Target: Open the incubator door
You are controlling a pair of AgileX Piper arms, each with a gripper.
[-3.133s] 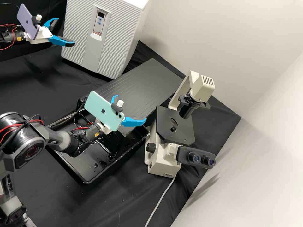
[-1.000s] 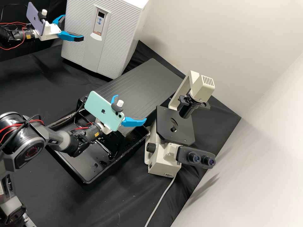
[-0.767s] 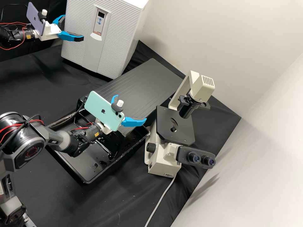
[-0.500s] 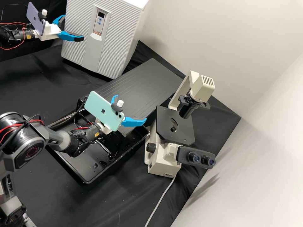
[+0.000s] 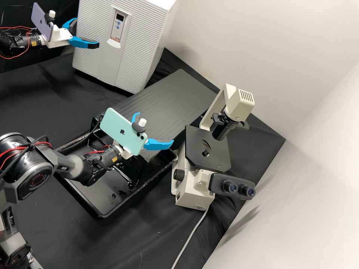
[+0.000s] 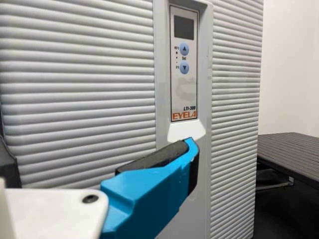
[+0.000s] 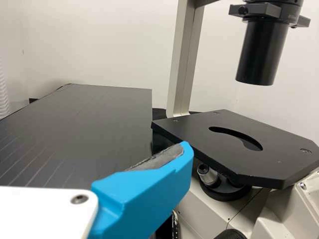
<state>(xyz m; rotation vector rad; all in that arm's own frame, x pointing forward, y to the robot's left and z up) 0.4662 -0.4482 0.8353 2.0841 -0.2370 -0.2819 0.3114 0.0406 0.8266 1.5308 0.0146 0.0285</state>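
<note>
The left gripper (image 5: pixel 86 35) is hanging with its fingers apart in front of the incubator door (image 5: pixel 91 61), nearer to it than three seconds ago, though whether it is touching is hard to tell. The right gripper (image 5: pixel 155 128) is keeping its earlier place near the microscope (image 5: pixel 196 190), its fingers also apart. Beyond them, the incubator (image 5: pixel 149 4) is standing on the desk (image 5: pixel 37 101), its door remaining shut.

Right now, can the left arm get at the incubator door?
Probably yes. In the high view the left end effector is open at the front of the shut door, and I see nothing blocking the way. I can't tell the exact gap, or whether it could grip the edge.
</note>
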